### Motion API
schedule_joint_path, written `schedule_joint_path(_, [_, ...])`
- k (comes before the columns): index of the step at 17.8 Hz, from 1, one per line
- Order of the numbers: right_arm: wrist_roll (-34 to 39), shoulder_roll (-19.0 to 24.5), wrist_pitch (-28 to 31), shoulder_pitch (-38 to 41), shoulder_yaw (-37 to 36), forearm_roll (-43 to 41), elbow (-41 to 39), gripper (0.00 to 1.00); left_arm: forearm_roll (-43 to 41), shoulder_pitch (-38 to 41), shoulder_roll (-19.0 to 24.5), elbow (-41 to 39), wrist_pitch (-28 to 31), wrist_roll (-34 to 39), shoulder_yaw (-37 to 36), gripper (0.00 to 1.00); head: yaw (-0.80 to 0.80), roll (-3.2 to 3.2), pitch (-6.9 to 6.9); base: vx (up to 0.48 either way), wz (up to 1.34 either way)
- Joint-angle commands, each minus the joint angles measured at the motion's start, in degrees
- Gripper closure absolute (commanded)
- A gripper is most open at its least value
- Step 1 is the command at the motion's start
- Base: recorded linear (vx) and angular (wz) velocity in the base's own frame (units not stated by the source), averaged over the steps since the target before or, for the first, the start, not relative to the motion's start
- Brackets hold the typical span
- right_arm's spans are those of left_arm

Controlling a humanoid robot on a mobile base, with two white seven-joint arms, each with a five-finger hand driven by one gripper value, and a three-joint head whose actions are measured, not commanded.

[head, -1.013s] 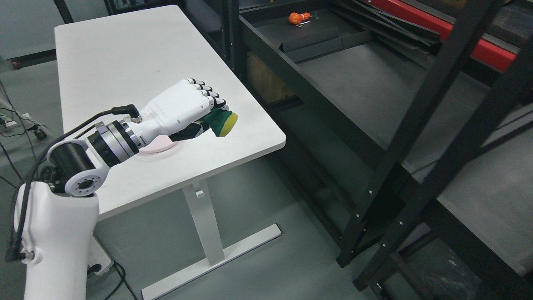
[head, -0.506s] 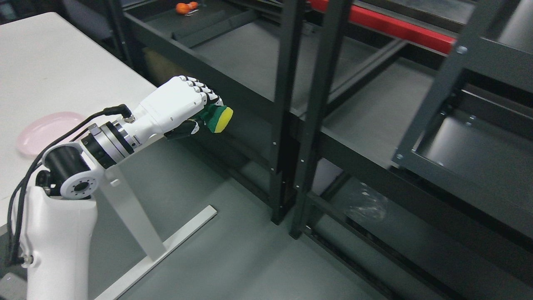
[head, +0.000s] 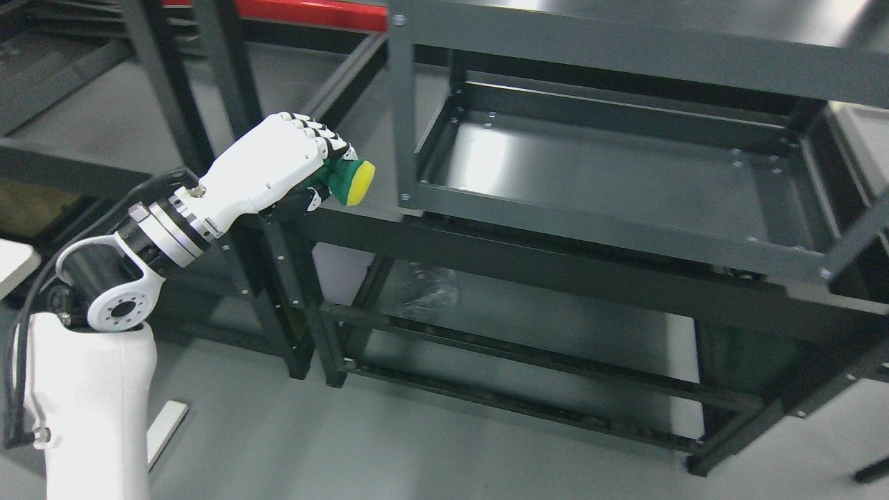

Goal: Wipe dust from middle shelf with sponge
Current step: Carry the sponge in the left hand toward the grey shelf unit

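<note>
Swung from table to shelf (head: 604,173), left hand (head: 271,170) grips sponge (head: 351,182); probably risks clipping the post beside it.

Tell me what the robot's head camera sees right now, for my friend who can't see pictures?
The robot's white left hand holds a green and yellow sponge in the air, just left of a gray metal shelf unit. The sponge is not touching the middle shelf yet. A crumpled clear plastic bag lies on a lower shelf.

A workshop or storeroom: dark metal shelving racks (head: 604,173) on grey floor (head: 417,451).
</note>
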Motion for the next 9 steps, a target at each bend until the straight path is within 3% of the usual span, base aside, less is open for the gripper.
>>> schedule_joint_path(1, [0.3, -1.0, 4.1, 0.0, 0.0, 0.0, -1.0, 0.00, 1.8, 0.1, -1.2, -1.1, 0.0, 0.4, 2.2, 1.00, 0.00, 0.00, 0.00, -0.100, -0.89])
schedule_joint_path(5, [0.3, -1.0, 4.1, 0.0, 0.0, 0.0, -1.0, 0.00, 2.0, 0.1, -1.4, -2.8, 0.0, 0.3, 1.2, 1.00, 0.00, 0.00, -0.01, -0.068, -0.75])
schedule_joint_path(9, [0.3, -1.0, 4.1, 0.0, 0.0, 0.0, -1.0, 0.00, 2.0, -1.9, -1.2, -4.9, 0.0, 0.0, -5.1, 1.00, 0.00, 0.00, -0.02, -0.022, -0.36])
